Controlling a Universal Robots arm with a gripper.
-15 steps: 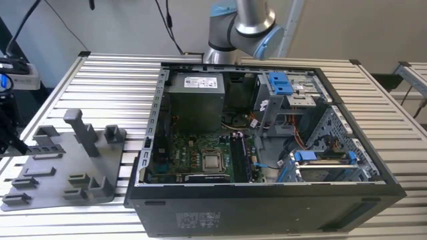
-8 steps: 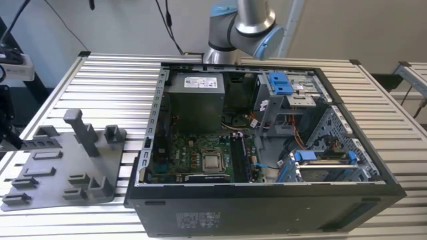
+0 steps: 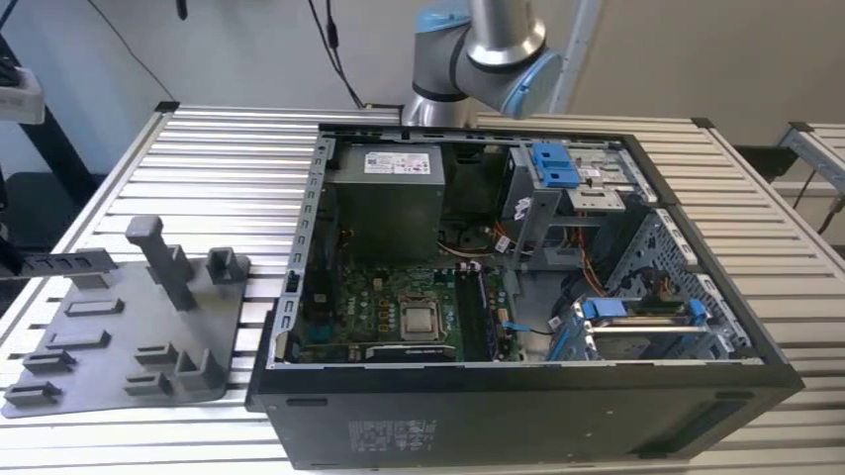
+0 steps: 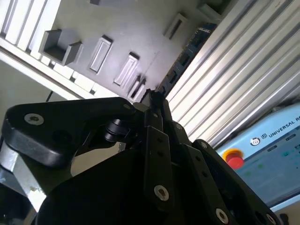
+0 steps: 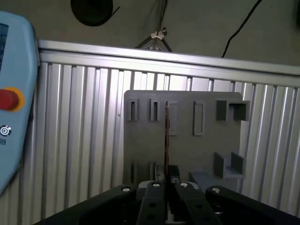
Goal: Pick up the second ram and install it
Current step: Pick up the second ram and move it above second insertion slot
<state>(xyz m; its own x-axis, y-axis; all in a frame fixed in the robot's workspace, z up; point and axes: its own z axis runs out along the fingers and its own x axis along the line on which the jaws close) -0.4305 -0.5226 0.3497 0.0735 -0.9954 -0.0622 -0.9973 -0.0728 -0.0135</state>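
While the exterior view shows the flat grey plastic tray lying on the ribbed aluminium table at the exterior view's left, just beside the open black computer case, with the silver-and-blue arm at top centre, both wrist views show the black gripper pinched narrow on the second ram, a thin dark memory strip. The first wrist view catches that strip edge-on against the tray; the second wrist view shows its chip-studded face and a pale blue pendant with a red button.
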